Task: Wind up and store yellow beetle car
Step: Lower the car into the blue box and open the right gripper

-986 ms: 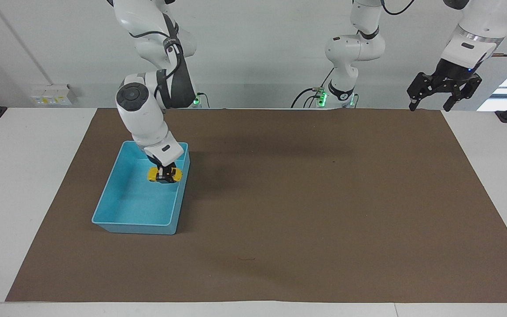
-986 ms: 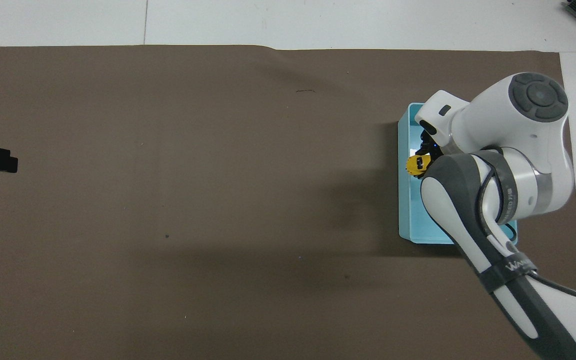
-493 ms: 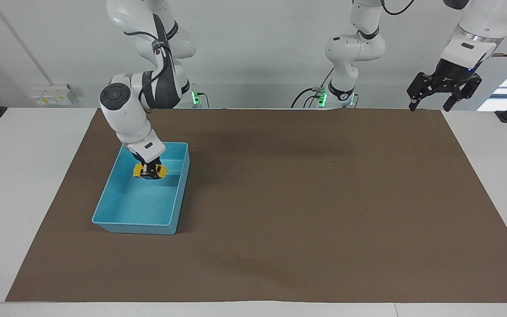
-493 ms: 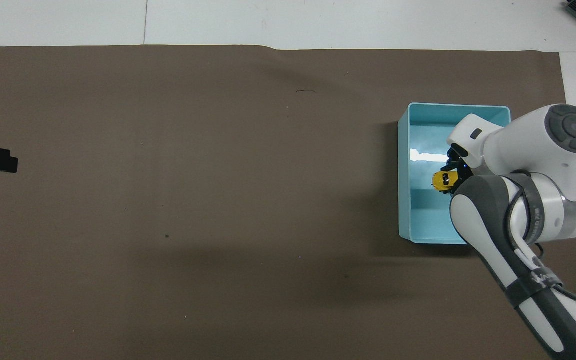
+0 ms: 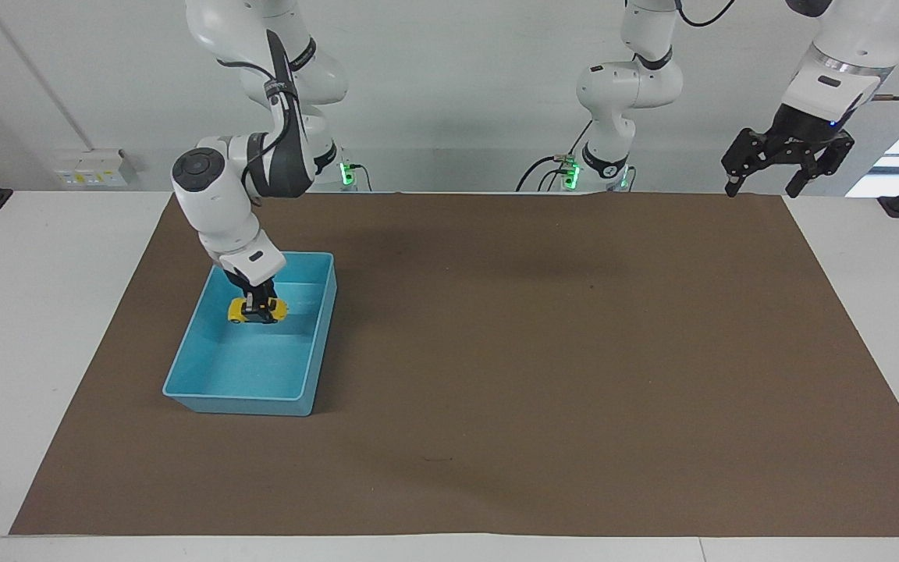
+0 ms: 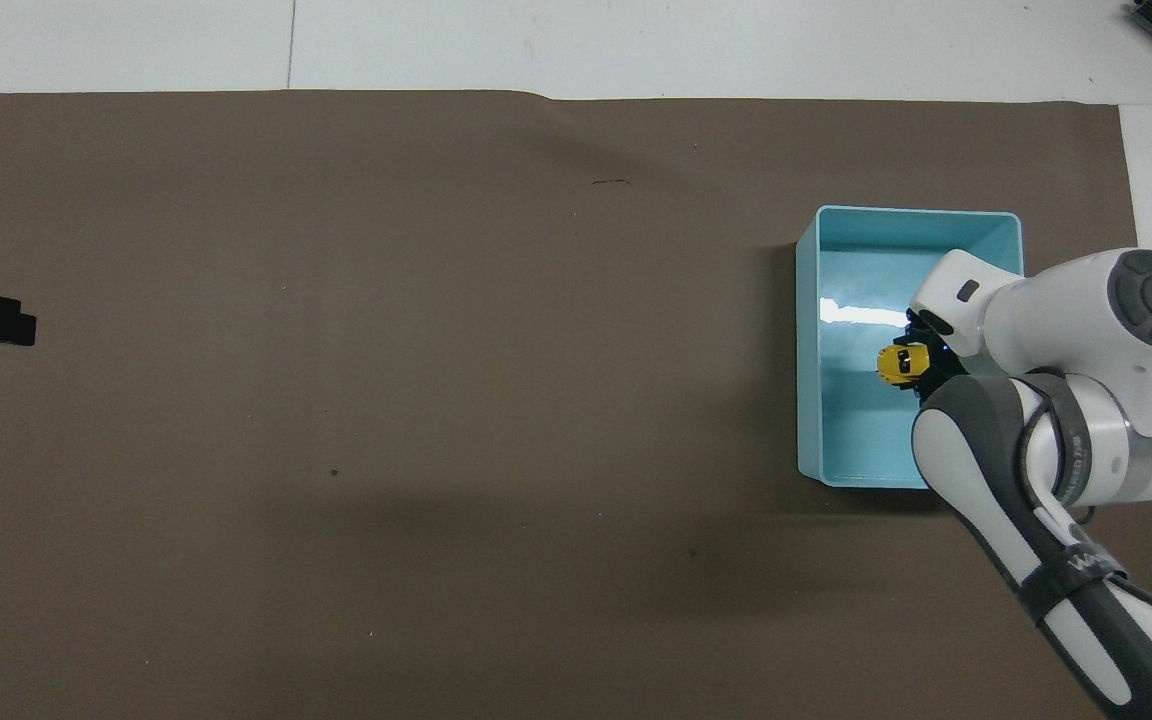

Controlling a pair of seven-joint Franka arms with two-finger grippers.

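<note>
The yellow beetle car (image 5: pixel 257 310) is pinched across its body by the right claw (image 5: pixel 261 307), which is closed on it. The car hangs inside the light-blue bin (image 5: pixel 184 362), in the part of the bin that is nearer to the robots. I cannot tell if its wheels touch the bin floor or are just above it. In the overhead view the car (image 6: pixel 903 364) shows beside the white wrist, over the bin (image 6: pixel 808 400) floor.

I judge the car to be very light, stiff and hard, with a smooth rounded shell that can slip between the fingers. The best hold seems to be across the two flat sides, low at the doors and not on the round roof. The wheels roll easily, so after release it may run a little, but the bin walls should stop it. If the spring is wound, the car could jump forward when it is let go.

The bin stands on the brown mat (image 5: pixel 543 351) toward the right arm's end of the desk (image 5: pixel 36 312).

The left claw (image 5: pixel 762 186) waits with its fingers spread, high over the middle of the mat's edge at the left arm's end, holding nothing.

On the right arm's forearm (image 6: pixel 1056 560) there is some writing, but it is too small to read. The car and the bin show no label that I can see.
</note>
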